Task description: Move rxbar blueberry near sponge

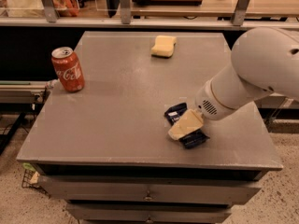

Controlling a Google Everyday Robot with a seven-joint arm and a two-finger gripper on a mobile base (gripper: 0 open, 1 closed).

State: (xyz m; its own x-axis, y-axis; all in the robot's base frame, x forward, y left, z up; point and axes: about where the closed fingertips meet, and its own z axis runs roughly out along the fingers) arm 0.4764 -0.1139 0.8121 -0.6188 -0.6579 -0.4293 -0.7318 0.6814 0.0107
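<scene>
The rxbar blueberry [176, 113], a dark navy wrapper with white text, lies flat on the grey table [117, 111] at the front right. My gripper [185, 125], cream-coloured, is down on the bar's middle and hides most of it. Only the bar's far end and its near end [196, 139] show. The white arm comes in from the right. The sponge [164, 45], a pale yellow block, lies at the table's far edge, well away from the bar.
A red Coca-Cola can [68, 69] stands upright at the table's left side. Drawers [149, 195] sit below the table front. A shelf with rails [140, 20] runs behind the table.
</scene>
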